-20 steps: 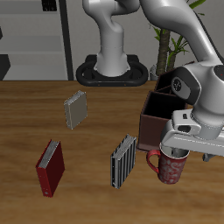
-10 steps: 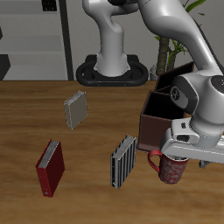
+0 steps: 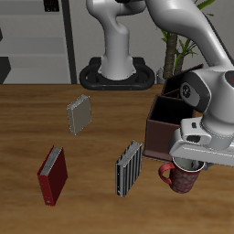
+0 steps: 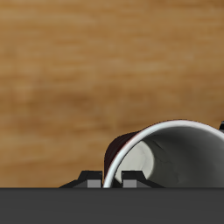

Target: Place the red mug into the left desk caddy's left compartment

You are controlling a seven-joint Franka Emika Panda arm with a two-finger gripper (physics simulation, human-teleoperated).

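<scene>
One red mug [image 3: 183, 176] sits directly under the pincer [image 3: 189, 164], whose grip I cannot tell.

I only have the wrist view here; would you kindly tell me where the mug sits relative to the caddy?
Observer: The red mug stands nearer the table's front edge than the left desk caddy, just in front of it.
Operator: Is anything else close by?
Observer: A striped grey book stands upright beside the mug.
Operator: Thank you; where is the gripper?
Observer: The gripper is directly over the mug's rim.
</scene>
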